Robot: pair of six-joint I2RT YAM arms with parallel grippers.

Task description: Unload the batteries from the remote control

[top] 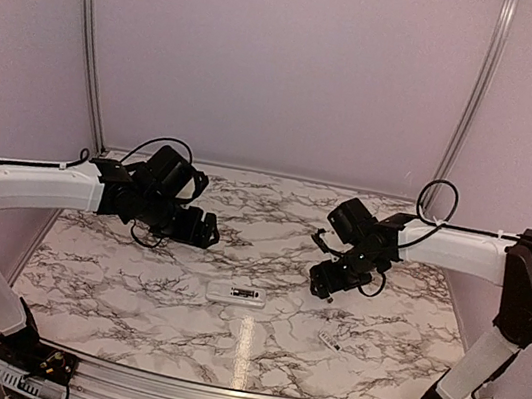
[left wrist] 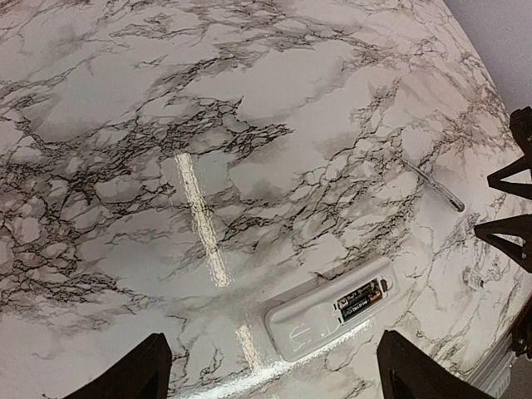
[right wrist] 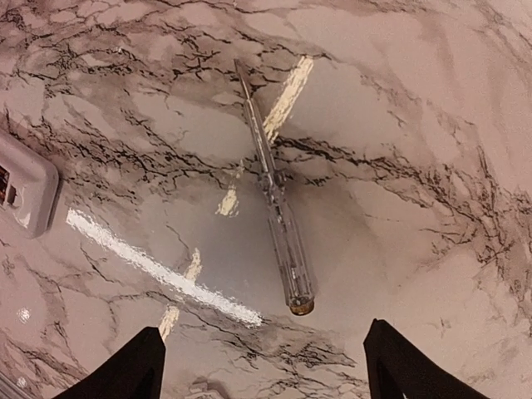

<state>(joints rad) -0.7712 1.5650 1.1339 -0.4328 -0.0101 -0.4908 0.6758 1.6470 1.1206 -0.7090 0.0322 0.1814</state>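
From above, one remote control (top: 234, 294) lies flat mid-table (top: 111, 281), between the two arms. That placing probably lets either arm reach it. The left gripper (top: 208, 232) and right gripper (top: 321, 287) hang above the marble on either side of it, apart from it and holding nothing. One thin clear rod (top: 328, 340) lies nearer the right arm, perhaps there as a prying tool. In the left wrist view the remote has its back face up and the compartment uncovered, so the batteries (left wrist: 359, 301) can be reached from overhead. They sit inside the recess, dark with copper ends. They look like two side by side, though the pair is hard to separate. The left fingers stand wide apart and empty. In the right wrist view the rod lies straight ahead between widely spread, empty fingers. Only a corner of the remote shows at the left edge.
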